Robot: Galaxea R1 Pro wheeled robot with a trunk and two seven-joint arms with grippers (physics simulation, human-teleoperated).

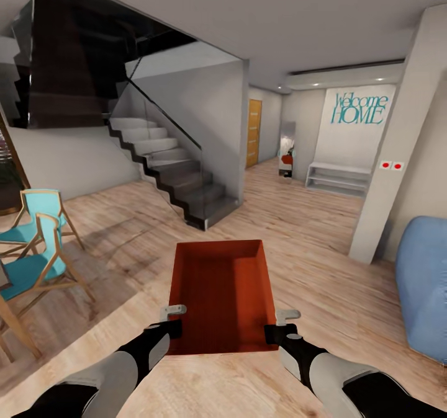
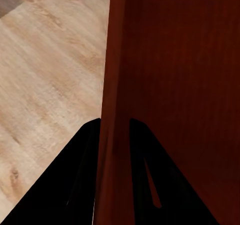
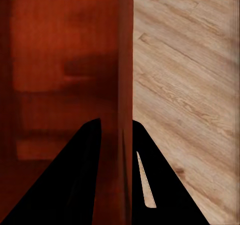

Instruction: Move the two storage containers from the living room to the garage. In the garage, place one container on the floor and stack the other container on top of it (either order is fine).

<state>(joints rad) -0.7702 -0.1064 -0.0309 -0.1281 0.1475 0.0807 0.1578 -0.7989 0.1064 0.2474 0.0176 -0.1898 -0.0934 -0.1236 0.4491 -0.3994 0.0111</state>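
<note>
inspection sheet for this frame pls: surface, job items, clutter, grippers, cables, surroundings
Surface: light wood plank floor; nothing seen lying on it near the robot.
Job's things: one red-orange storage container, open top, empty, held level in front of the trunk. Second container: nothing seen.
Clutter: nothing seen in the path ahead.
Grippers: left gripper shut on the container's left wall; right gripper shut on its right wall. Both wrist views show fingers straddling a wall.
Cables: nothing seen.
Surroundings: staircase with glass balustrade ahead left, two turquoise chairs at left, blue sofa at right, white pillar, Welcome HOME wall lettering over a white bench, wooden door down the hall.
</note>
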